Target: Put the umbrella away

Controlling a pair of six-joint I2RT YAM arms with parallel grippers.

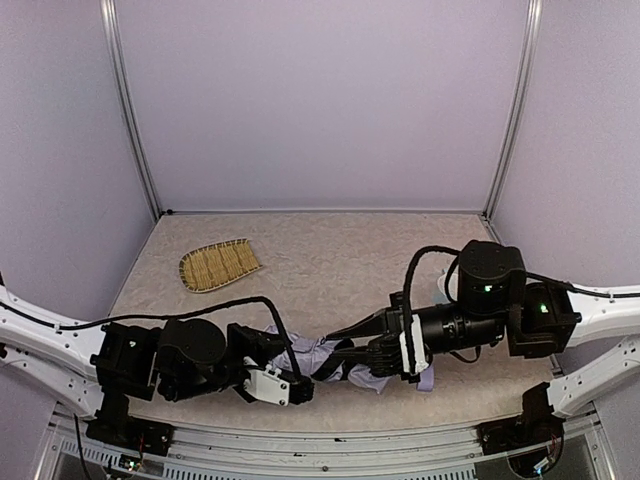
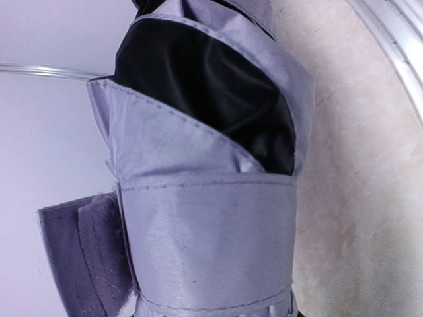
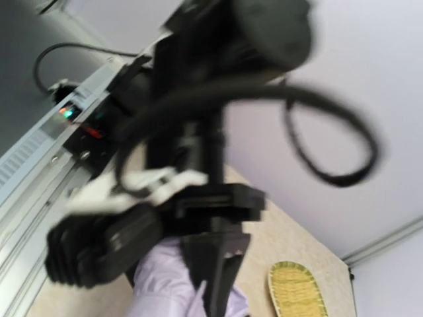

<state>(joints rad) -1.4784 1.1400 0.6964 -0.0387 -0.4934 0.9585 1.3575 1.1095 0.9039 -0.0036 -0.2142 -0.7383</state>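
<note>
Umbrella [image 1: 310,353]: you see it bundled at the table's [image 1: 330,260] 6 o'clock edge, axis 9-to-3; which end leads is unclear.
Left gripper [image 1: 297,388]: at the umbrella's 9 o'clock end; it's gripping it.
Right gripper [image 1: 345,352]: over the umbrella's middle; it is partly open.

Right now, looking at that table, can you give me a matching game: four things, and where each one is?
Things:
1. umbrella
2. straw tray
3. left arm
4. right arm

Places:
A. far left of the table, on its own
B. reaching in from the right
C. bunched between the two arms
D. low along the near edge, on the left

Pairs: 1-C, 2-A, 3-D, 4-B
</note>
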